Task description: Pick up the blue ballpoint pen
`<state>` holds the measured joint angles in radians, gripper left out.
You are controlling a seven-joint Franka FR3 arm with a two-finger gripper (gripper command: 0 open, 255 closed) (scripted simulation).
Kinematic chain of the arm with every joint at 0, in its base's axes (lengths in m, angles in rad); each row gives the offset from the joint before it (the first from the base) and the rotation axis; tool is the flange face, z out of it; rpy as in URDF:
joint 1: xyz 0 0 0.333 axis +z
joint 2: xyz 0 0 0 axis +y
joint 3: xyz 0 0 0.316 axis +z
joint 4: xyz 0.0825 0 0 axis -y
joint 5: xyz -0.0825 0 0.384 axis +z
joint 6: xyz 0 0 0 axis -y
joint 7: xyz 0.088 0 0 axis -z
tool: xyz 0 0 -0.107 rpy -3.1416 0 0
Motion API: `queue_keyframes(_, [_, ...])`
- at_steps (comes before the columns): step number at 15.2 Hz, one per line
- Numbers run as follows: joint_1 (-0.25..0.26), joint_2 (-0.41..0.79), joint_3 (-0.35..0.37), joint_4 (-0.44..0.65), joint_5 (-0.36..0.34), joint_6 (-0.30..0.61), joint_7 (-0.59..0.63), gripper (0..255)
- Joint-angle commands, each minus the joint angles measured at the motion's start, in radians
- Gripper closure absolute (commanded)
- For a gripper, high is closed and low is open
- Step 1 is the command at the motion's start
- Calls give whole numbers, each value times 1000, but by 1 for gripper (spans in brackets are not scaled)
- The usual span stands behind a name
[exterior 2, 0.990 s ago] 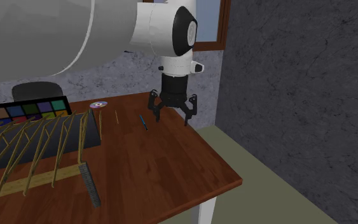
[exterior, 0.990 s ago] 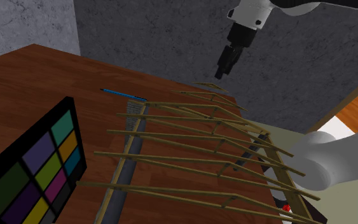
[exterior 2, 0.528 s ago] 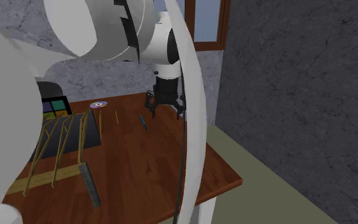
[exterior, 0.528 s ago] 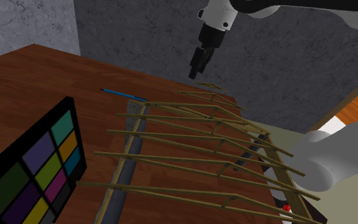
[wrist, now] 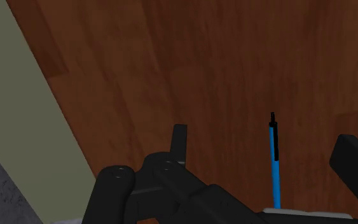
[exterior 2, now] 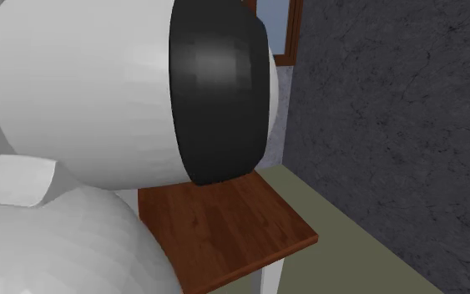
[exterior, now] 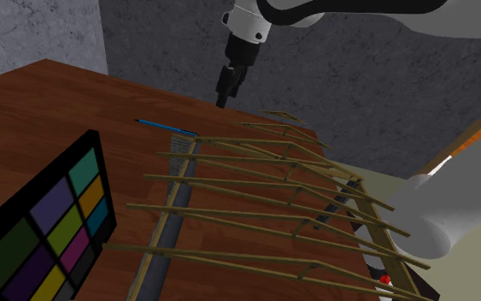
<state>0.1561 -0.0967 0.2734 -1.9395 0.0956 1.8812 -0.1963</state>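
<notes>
A thin blue pen [exterior: 166, 127] with a dark tip lies flat on the brown wooden table [exterior: 50, 111], near its far edge. My black gripper [exterior: 223, 96] hangs in the air above the table, to the shoulder view's right of the pen and apart from it. In the wrist view the pen [wrist: 274, 162] lies on the table below, between my two fingers, nearer the far-side finger [wrist: 354, 162] than the other finger [wrist: 180, 139]. The gripper [wrist: 266, 143] is open and holds nothing.
A rack of thin wooden slats [exterior: 264, 192] covers the table at the shoulder view's right. A colour chart [exterior: 46, 227] stands at the lower left. My arm's white links [exterior 2: 83, 108] block the second exterior view; a table corner [exterior 2: 250, 219] and green floor [exterior 2: 366, 242] show.
The gripper has moved to the shoulder view's left, closer to the pen. The arm has swung in front of the second exterior camera. The pen has not moved.
</notes>
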Motion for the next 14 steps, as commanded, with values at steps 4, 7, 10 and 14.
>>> queue_keyframes(4, [41, 183, 45, 157, -61, 39, 8, 0])
queue_keyframes(7, [73, 288, 65, 260, -105, 46, 12, 0])
queue_keyframes(10, [113, 396, 80, 375, -151, 42, 15, 0])
queue_keyframes(14, [164, 514, 89, 512, -201, 25, 12, 0])
